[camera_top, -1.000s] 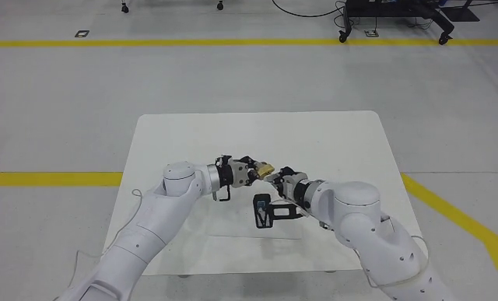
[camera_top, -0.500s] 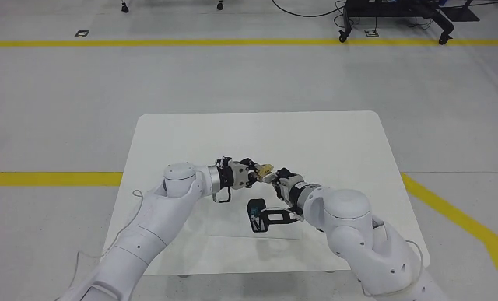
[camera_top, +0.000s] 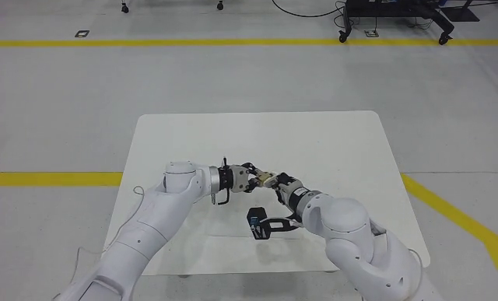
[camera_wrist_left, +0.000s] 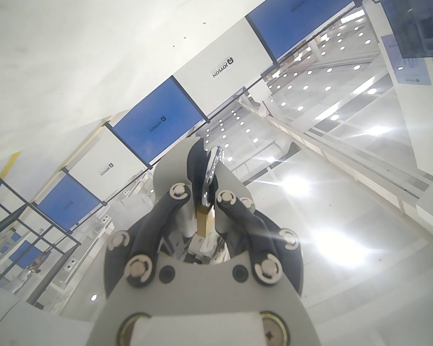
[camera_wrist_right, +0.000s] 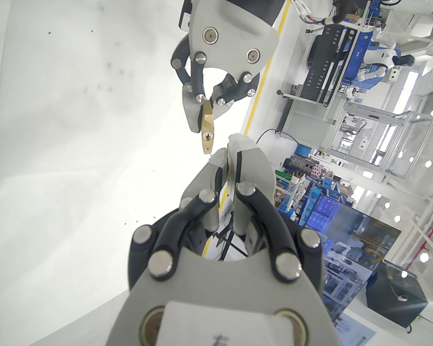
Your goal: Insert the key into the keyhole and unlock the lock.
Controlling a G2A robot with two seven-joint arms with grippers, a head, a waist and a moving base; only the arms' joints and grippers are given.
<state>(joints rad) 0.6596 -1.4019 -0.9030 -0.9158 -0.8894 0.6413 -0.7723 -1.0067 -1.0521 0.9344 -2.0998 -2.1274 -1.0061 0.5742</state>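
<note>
A small brass padlock [camera_top: 267,177] hangs in the air above the middle of the white table [camera_top: 334,138]. My left gripper [camera_top: 259,176] is shut on it; in the left wrist view the silver shackle [camera_wrist_left: 211,165] sits between the fingers and the brass body [camera_wrist_left: 202,222] points back toward the wrist. In the right wrist view the padlock [camera_wrist_right: 207,128] faces me with its keyhole [camera_wrist_right: 208,135] in sight. My right gripper [camera_wrist_right: 230,153] is shut just short of the lock's lower end, a thin metal edge of the key [camera_wrist_right: 233,176] showing between its pads. In the top view the right gripper [camera_top: 277,181] nearly touches the lock.
Both arms come in from the table's near side and meet over its centre. The table top [camera_top: 194,138] is bare around them. Yellow floor lines [camera_top: 233,43] and a wheeled cart [camera_top: 397,13] lie far beyond the table.
The right gripper has moved left toward the padlock and its wrist has turned, swinging the wrist camera nearer the table's front. The left gripper with the padlock shifted slightly down and toward the table's front.
</note>
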